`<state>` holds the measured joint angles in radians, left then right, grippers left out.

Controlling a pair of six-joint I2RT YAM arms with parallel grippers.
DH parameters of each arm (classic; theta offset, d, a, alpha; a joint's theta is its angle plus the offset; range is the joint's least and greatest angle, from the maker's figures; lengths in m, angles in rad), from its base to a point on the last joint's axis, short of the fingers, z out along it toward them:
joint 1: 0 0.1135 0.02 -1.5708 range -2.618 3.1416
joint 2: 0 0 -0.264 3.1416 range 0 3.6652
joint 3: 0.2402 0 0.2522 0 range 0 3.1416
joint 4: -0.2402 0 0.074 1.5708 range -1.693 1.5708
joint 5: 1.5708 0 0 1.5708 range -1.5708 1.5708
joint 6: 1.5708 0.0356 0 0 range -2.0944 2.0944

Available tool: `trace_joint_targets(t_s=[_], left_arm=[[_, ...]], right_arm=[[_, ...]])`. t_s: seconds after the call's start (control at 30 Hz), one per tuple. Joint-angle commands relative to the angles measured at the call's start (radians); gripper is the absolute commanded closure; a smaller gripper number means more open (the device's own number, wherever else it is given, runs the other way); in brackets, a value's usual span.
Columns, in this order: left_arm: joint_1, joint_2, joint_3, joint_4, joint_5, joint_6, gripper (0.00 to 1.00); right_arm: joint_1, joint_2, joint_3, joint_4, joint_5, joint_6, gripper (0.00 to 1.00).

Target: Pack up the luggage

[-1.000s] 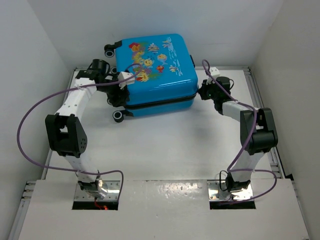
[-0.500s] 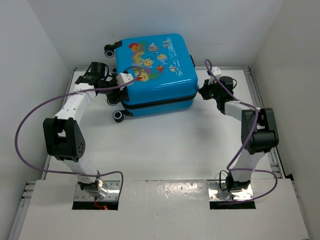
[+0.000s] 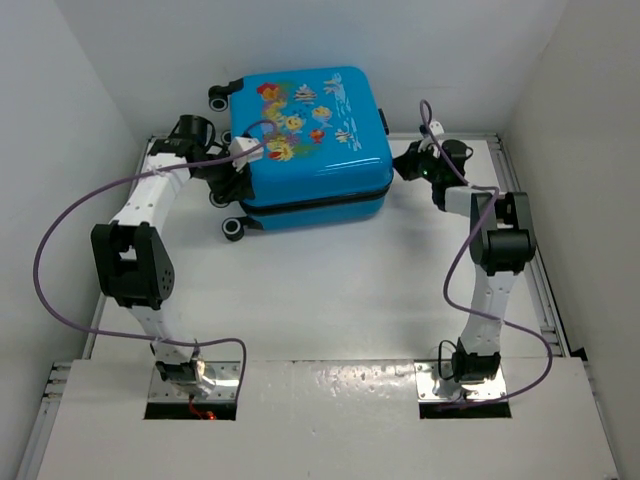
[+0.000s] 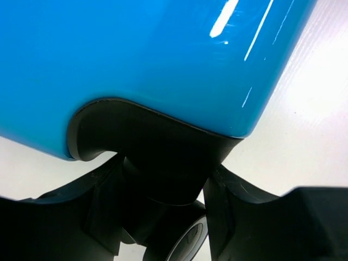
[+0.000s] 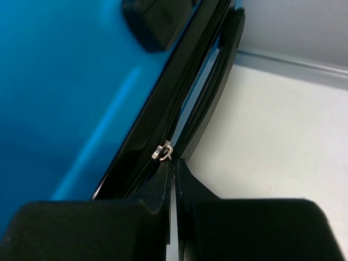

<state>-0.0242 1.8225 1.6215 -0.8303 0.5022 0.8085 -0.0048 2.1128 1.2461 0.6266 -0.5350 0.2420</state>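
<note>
Luggage (image 3: 310, 130) sits at the far end of the table (image 3: 330, 290), lying flat, closed, fish print facing up, its far edge near the back wall (image 3: 300, 40). Wheels are on its left side: one at the near left corner (image 3: 235, 231), one at the far left corner (image 3: 218, 99).

Left gripper (image 3: 228, 182) is at the case's left side, down among the wheels. Wrist view: black fingers (image 4: 103, 212) straddle the black caster (image 4: 163, 174) under the blue shell, one each side and pressed against it. The jaws are about half apart and clamped on that caster. A bit of wheel (image 4: 187, 242) shows between them, lower down.

Right gripper (image 3: 407, 165) is at the case's right side, low, on the black zip seam. The jaws are fully closed with just a hairline between the fingers. The tips sit right at the small metal zip pull (image 5: 163, 151). I can't tell if the tab is pinched between them or only touched. A black side handle (image 5: 220, 76) runs just past the tips, along the same edge.

Both arms reach out from the near edge, one on each side of the case.
</note>
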Motion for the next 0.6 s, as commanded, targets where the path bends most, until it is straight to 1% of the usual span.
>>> trace_joint_targets(t_s=[0.0,0.03,0.1,0.13,0.2,0.23,0.27,0.3,0.4,0.43,0.47,0.5,0.57], left_arm=[[0.084,0.176,0.027,0.298,-0.338,-0.169,1.0],[0.084,0.19,0.05,0.298,-0.349,-0.178,1.0],[0.084,0.211,0.072,0.298,-0.361,-0.207,1.0],[0.093,0.231,0.096,0.298,-0.361,-0.232,1.0],[0.093,0.247,0.118,0.298,-0.361,-0.256,1.0],[0.093,0.247,0.127,0.298,-0.352,-0.275,1.0],[0.093,0.256,0.141,0.298,-0.352,-0.275,1.0],[0.093,0.256,0.141,0.298,-0.352,-0.287,1.0],[0.083,0.256,0.141,0.298,-0.364,-0.298,1.0],[0.073,0.247,0.141,0.298,-0.364,-0.307,1.0],[0.073,0.247,0.13,0.298,-0.364,-0.307,1.0],[0.073,0.235,0.13,0.298,-0.364,-0.319,1.0],[0.064,0.221,0.1,0.298,-0.364,-0.328,1.0]], right_arm=[[-0.08,0.067,0.122,0.142,0.073,0.072,1.0],[-0.083,0.108,0.137,0.156,0.072,0.085,1.0],[-0.09,0.14,0.206,0.185,0.07,0.121,1.0],[-0.093,0.188,0.222,0.206,0.069,0.125,1.0],[-0.09,0.222,0.317,0.203,0.073,0.143,1.0],[-0.09,0.274,0.366,0.202,0.078,0.146,1.0],[-0.089,0.288,0.387,0.2,0.082,0.149,1.0],[-0.086,0.326,0.47,0.199,0.09,0.16,1.0],[-0.084,0.423,0.559,0.173,0.113,0.18,1.0],[-0.081,0.452,0.64,0.165,0.131,0.184,1.0],[-0.081,0.487,0.667,0.163,0.147,0.189,1.0],[-0.078,0.502,0.746,0.156,0.164,0.192,1.0],[-0.075,0.564,0.82,0.141,0.199,0.192,1.0]])
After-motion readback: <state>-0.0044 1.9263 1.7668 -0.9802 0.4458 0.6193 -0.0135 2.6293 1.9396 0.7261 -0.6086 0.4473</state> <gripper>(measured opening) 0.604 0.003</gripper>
